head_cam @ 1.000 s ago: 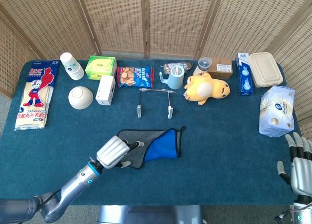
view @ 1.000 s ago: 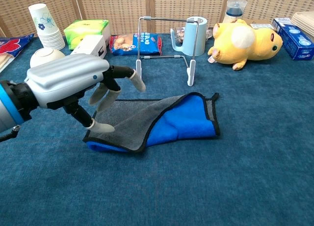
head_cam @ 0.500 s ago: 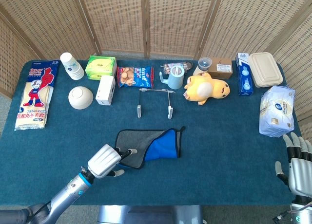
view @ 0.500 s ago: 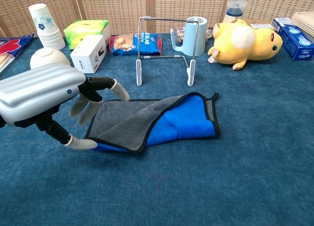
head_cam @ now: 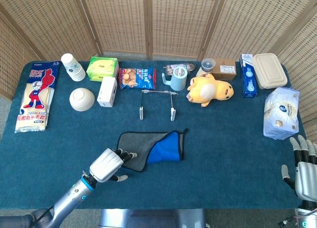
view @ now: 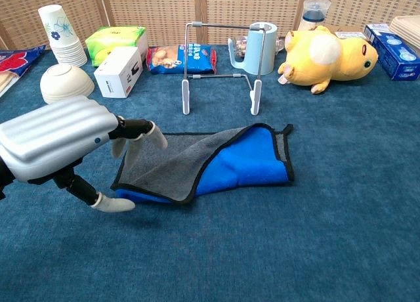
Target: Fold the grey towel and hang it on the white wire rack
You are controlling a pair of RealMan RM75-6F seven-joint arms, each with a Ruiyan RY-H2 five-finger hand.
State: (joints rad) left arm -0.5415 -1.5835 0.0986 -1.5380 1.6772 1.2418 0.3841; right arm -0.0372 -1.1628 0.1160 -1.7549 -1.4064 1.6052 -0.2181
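Hovering with fingers spread and empty at the folded grey towel's left edge, lower centre, the left hand must next grasp it for the white wire rack.

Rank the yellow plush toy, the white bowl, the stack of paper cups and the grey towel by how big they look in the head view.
1. grey towel
2. yellow plush toy
3. white bowl and stack of paper cups: too alike to rank.

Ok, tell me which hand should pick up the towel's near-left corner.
Left. The left hand hovers open right at the grey towel edge; the right hand sits far off at the table's edge.
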